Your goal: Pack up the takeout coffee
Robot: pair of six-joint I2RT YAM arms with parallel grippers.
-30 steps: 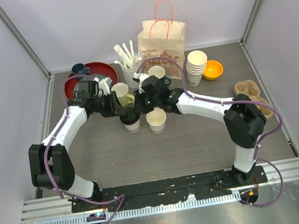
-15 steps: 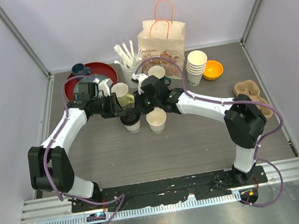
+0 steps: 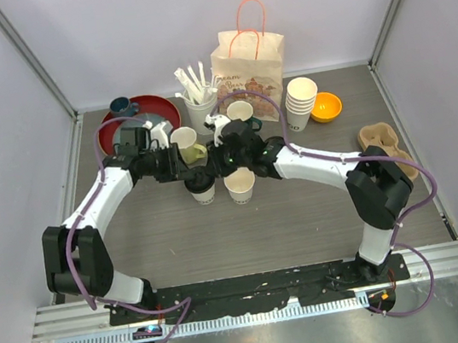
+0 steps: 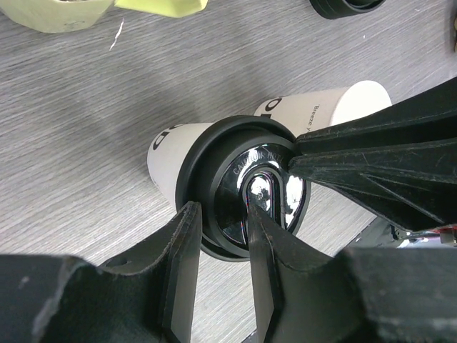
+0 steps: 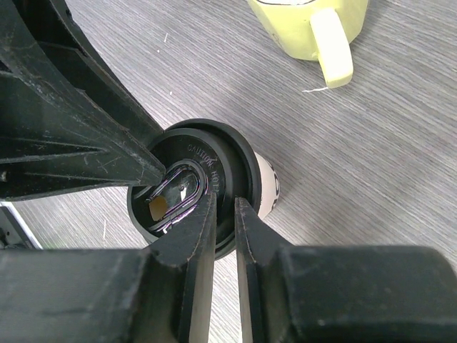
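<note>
A cream-white paper cup (image 3: 203,193) with a black lid (image 3: 199,179) stands mid-table, between both arms. In the left wrist view my left gripper (image 4: 220,214) straddles the near rim of the lid (image 4: 235,157), one finger outside and one in the recess, pinching it. In the right wrist view my right gripper (image 5: 225,207) is nearly closed on the rim of the lid (image 5: 221,153), opposite the left. A second cream cup (image 3: 239,183) stands lidless just to the right; it also shows in the left wrist view (image 4: 353,103).
A yellow mug (image 3: 197,152) and lidless cups (image 3: 183,138) stand just behind. A paper bag (image 3: 247,63), a cup of sticks (image 3: 199,107), stacked cups (image 3: 301,102), an orange bowl (image 3: 325,107), a cardboard carrier (image 3: 384,141) and a red plate (image 3: 145,115) ring the back and right.
Both grippers stay at the lidded cup. The arms have only shifted very slightly; the cups have not moved.
</note>
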